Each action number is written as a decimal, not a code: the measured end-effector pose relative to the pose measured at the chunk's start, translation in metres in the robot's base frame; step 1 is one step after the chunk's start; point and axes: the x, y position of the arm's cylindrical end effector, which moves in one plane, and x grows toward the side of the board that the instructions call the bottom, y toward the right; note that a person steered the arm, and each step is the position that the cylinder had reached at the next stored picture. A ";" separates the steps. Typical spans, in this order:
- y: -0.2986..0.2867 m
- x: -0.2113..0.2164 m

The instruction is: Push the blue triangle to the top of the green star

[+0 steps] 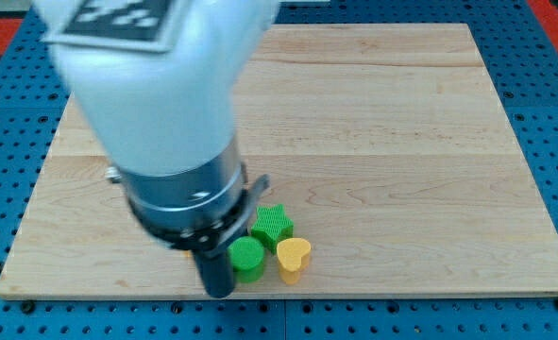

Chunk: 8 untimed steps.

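A green star (272, 224) lies on the wooden board (401, 142) near the view's bottom middle. A green round block (248, 259) sits just below and left of it, and a yellow heart (294, 259) just below and right. My dark rod comes down at the green round block's left side, and my tip (216, 292) is at the board's bottom edge, touching or almost touching that block. No blue triangle shows; the arm's big white and grey body (160, 113) hides the board's left part.
The board lies on a blue pegboard surface (552, 113). A sliver of another block, orange-looking, peeks out by the rod's left side (188, 250).
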 end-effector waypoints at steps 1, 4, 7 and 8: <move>0.004 -0.029; 0.010 -0.043; -0.024 -0.113; 0.033 -0.105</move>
